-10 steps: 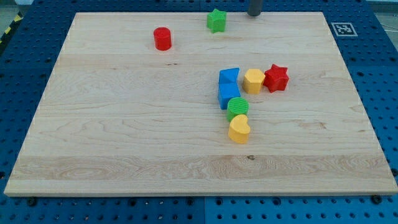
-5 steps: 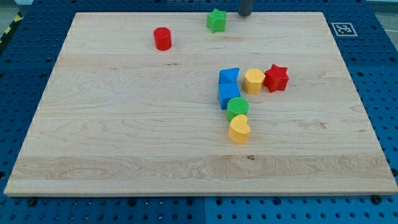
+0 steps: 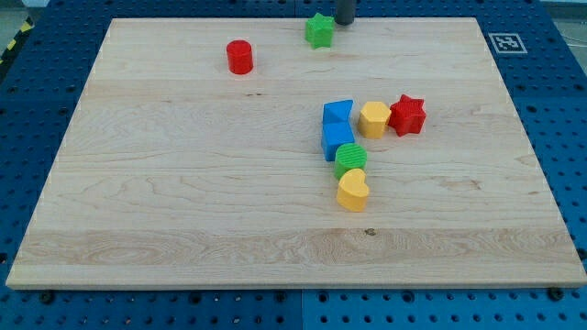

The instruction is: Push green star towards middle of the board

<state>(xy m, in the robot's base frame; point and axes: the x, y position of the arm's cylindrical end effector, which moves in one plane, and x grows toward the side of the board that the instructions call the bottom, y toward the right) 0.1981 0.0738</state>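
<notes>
red cylinder: view's top-left, well apart from the rest; not in the way.
green star: near top edge of board, far from middle.
my tip: just beside star, on its right & slightly above; no fingers on this rig, bare rod, nothing grasped.
push: get behind star on top side, drive down-view twd centre; hit it square or it'll spin off sideways.
cluster: blue blocks, green cylinder, yellow heart, yellow block, red star; stop short of these.
</notes>
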